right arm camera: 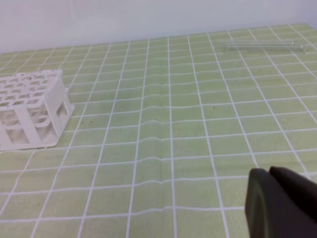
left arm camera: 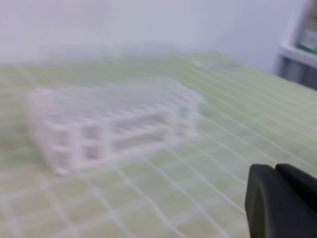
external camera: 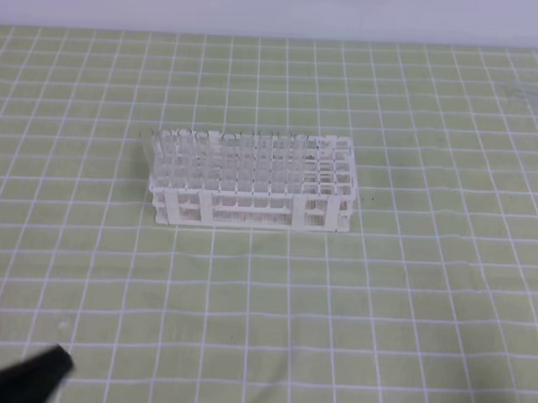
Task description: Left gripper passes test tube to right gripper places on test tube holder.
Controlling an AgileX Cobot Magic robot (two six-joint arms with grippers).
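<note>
The white test tube holder (external camera: 252, 190) stands in the middle of the green grid mat, and several clear tubes stand in its left and middle holes. It shows blurred in the left wrist view (left arm camera: 114, 124) and at the left edge of the right wrist view (right arm camera: 30, 109). A clear test tube (right arm camera: 262, 48) lies flat on the mat, far from the holder, at the top right of the right wrist view. My left gripper (left arm camera: 275, 169) is shut and empty, low at the front left (external camera: 40, 370). My right gripper (right arm camera: 270, 171) is shut and empty, well short of the lying tube.
The green mat (external camera: 408, 288) with white grid lines covers the table up to a pale wall at the back. A shelf edge (left arm camera: 299, 52) shows at the far right of the left wrist view.
</note>
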